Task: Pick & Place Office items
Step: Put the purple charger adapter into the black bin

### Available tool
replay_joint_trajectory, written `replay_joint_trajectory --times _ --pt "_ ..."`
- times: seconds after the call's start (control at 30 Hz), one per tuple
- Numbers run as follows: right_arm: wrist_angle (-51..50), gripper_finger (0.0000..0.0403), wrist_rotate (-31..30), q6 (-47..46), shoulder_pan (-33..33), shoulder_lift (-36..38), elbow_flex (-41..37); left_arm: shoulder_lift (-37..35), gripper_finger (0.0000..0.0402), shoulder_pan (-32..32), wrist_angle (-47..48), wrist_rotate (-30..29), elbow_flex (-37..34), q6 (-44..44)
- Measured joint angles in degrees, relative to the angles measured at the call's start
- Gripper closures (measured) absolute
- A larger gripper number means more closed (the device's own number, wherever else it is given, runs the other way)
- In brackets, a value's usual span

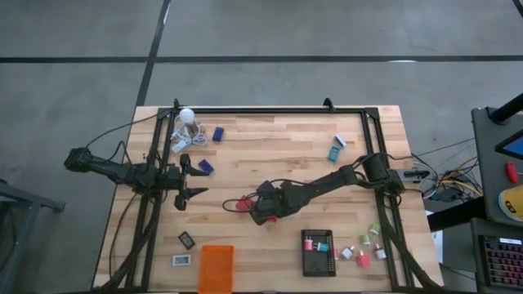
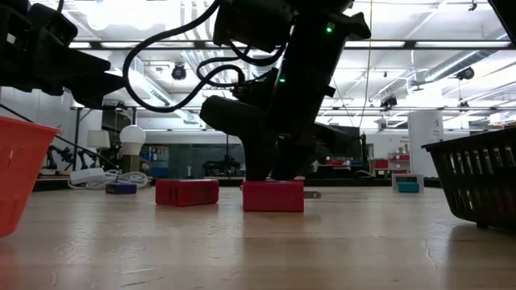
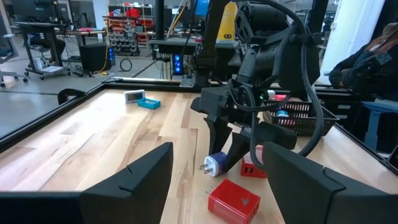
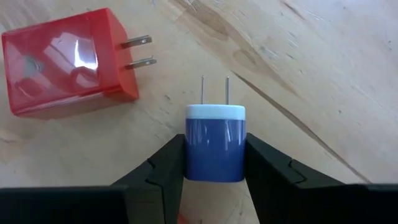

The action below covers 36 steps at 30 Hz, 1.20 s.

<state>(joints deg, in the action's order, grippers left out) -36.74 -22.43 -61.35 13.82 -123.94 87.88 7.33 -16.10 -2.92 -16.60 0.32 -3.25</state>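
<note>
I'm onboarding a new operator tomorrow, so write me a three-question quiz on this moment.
1. True or false: the right gripper has its jaws closed on a blue plug adapter.
2. Which lies beside it on the table? A) red plug adapter B) stapler C) mug
3. Fill in: the left gripper is ____, holding nothing.

Key: 1 true; 2 A; 3 open

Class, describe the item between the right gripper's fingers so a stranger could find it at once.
Start at the middle of the wooden table, where the right gripper reaches down. Between its fingers sits a blue plug adapter with a white face and two prongs. The adapters beside it are red.
</note>
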Motion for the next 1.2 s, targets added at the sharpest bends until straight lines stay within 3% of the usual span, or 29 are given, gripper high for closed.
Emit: replay_joint_trajectory --times 0.4,0.83,1.2 --pt "-4.8 0.0264 -1.61 2.34 0.04 5.2 0.15 0.0 0.0149 -0.02 0.0 0.0 0.0 0.0" --pt "-16.19 0.0264 -0.71 2.9 2.59 15.89 0.22 0.27 0.0149 -0.02 0.0 -0.02 0.0 -0.02" --pt "-24.87 0.0264 11.8 -2.32 10.08 21.29 0.2 0.44 0.0149 -0.01 0.02 0.02 -0.01 -0.01"
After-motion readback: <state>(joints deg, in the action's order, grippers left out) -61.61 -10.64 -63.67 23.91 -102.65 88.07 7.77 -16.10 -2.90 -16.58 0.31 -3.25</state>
